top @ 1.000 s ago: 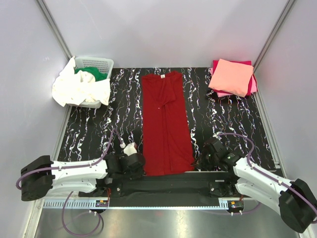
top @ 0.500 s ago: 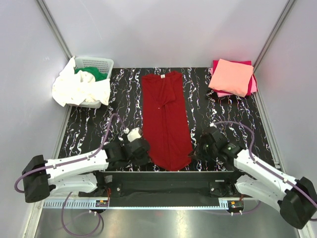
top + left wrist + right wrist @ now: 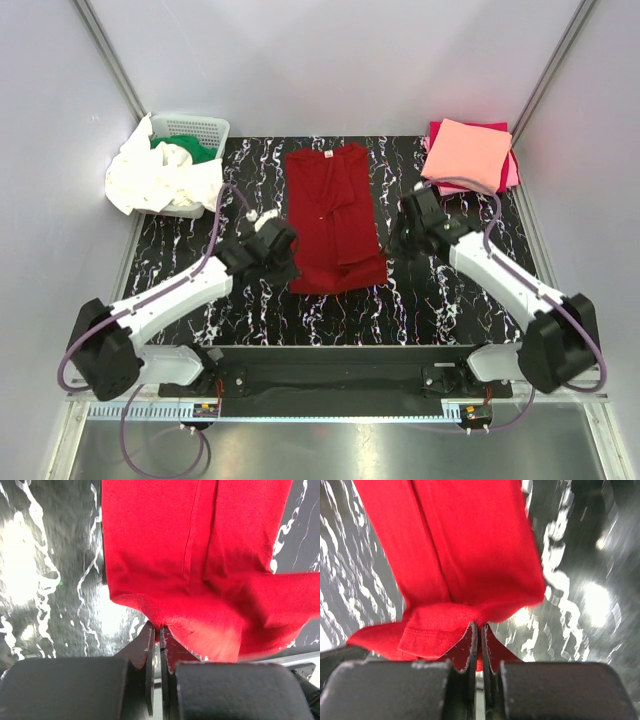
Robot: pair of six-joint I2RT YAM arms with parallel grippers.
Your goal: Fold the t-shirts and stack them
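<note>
The dark red t-shirt (image 3: pixel 335 215) lies lengthwise in the middle of the black marbled table, its near hem lifted and carried over toward the collar. My left gripper (image 3: pixel 283 243) is shut on the hem's left corner (image 3: pixel 150 612). My right gripper (image 3: pixel 398 238) is shut on the hem's right corner (image 3: pixel 470 615). The salmon pink t-shirt (image 3: pixel 467 155) lies folded on the magenta one (image 3: pixel 511 172) at the far right. The white t-shirt (image 3: pixel 150 180) and the green t-shirt (image 3: pixel 190 148) hang crumpled in the basket at the far left.
The white plastic lattice basket (image 3: pixel 198 126) stands at the far left corner. Grey walls close in the table (image 3: pixel 440 300) on three sides. The arms' black base rail (image 3: pixel 340 375) runs along the near edge.
Both grippers have carried the red shirt's near hem away from the near edge toward the collar, so the shirt's lower half now starts to fold toward its upper half.
</note>
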